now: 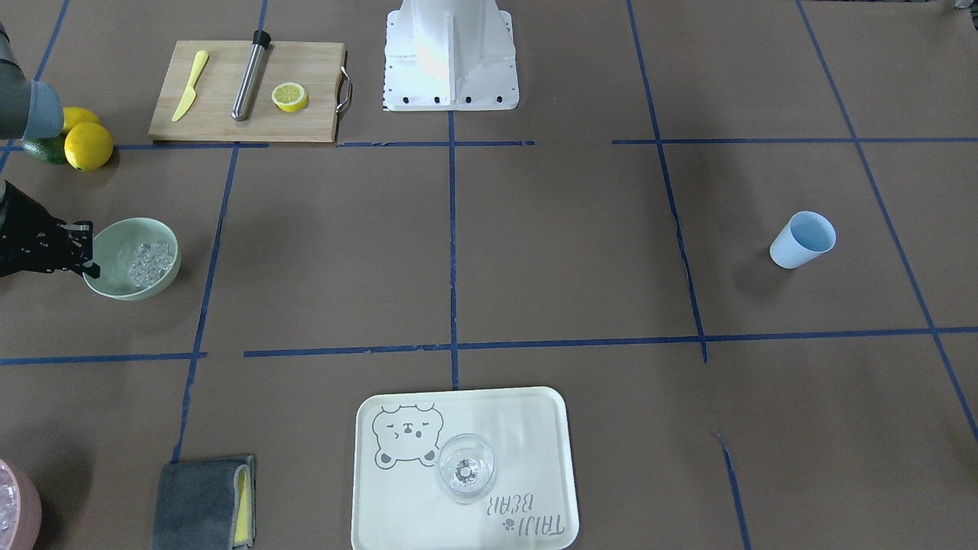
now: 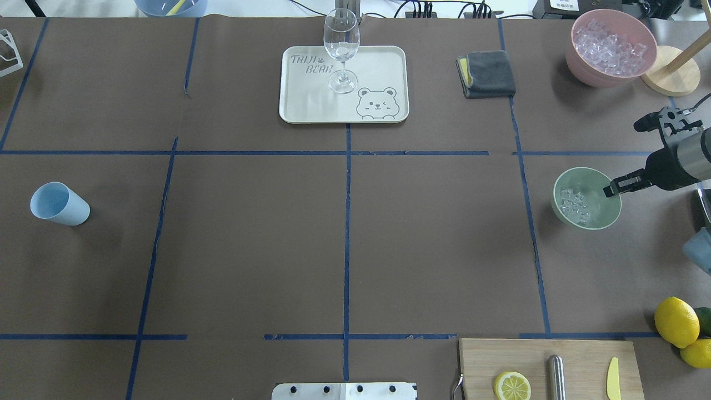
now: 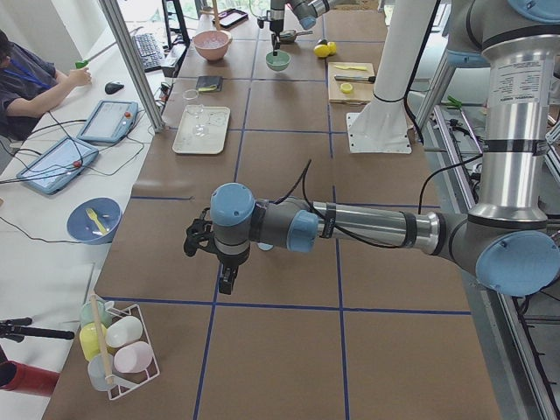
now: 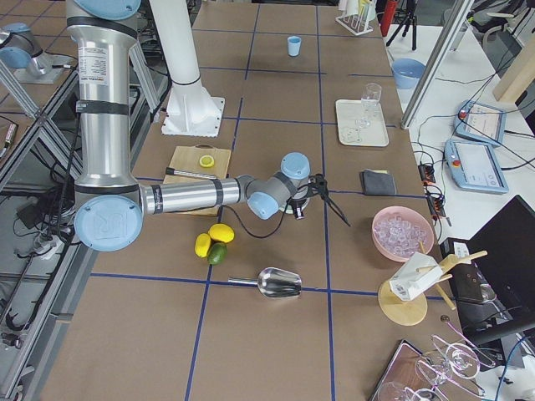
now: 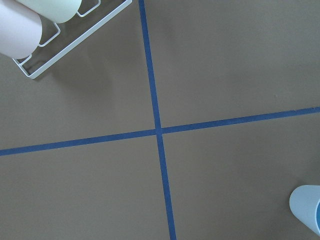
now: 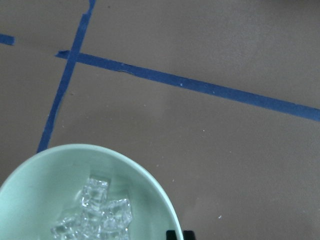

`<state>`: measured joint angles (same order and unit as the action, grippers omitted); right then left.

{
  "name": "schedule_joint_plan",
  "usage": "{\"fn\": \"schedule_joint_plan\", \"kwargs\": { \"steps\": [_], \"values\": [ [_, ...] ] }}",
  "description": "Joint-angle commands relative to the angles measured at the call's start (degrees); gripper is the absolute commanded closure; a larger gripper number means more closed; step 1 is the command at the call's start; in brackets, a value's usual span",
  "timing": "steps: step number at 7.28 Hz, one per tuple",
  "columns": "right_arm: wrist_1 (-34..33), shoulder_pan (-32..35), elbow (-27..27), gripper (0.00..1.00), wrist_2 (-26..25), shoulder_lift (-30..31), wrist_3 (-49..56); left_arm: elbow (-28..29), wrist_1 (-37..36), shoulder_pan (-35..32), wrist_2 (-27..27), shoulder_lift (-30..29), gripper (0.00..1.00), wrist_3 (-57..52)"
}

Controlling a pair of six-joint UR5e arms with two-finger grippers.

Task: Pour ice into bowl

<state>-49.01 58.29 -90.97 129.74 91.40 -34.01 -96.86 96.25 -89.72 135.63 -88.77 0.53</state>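
Note:
The pale mint-green bowl (image 1: pixel 164 286) stands well in from the table's edges, on my right side and also shows in the overhead view (image 2: pixel 589 169). The ice (image 1: pixel 149 263), a small heap of clear cubes (image 2: pixel 575 203), lies inside it on the side away from my gripper (image 6: pixel 100 215). My right gripper (image 2: pixel 611 191) points almost straight down. Its jaws are nearly together at the bowl's rim (image 6: pixel 180 234). My left gripper (image 3: pixel 226 278) hangs over the table near the blue cup (image 2: pixel 59 203). I cannot tell whether it is open.
A pink container of ice (image 2: pixel 610 47) stands beyond the bowl, beside a grey cloth (image 2: pixel 486 73). A tray (image 2: pixel 311 105) holds a wine glass (image 2: pixel 340 50). A cutting board (image 2: pixel 583 355) and lemons (image 2: pixel 675 321) lie nearer me. A metal scoop (image 4: pixel 272 284) lies at the table's right end.

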Motion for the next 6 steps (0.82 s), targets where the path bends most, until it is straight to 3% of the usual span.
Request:
{"fn": "schedule_joint_plan", "kwargs": {
  "steps": [1, 2, 3, 6],
  "values": [
    [3.1, 0.1, 2.2, 1.0, 0.7, 0.4, -0.3, 0.1, 0.6, 0.0, 0.1, 0.0, 0.0, 0.0],
    [3.0, 0.0, 2.1, 0.85, 1.3, 0.4, -0.4, 0.1, 0.7, 0.1, 0.1, -0.1, 0.0, 0.1],
    [3.3, 0.0, 2.1, 0.01, 1.5, 0.2, -0.4, 0.0, 0.7, 0.1, 0.1, -0.2, 0.0, 0.1],
    [1.1, 3.6, 0.8, 0.0, 1.7, -0.2, -0.2, 0.0, 0.7, 0.1, 0.1, -0.2, 0.0, 0.1]
  ]
}}
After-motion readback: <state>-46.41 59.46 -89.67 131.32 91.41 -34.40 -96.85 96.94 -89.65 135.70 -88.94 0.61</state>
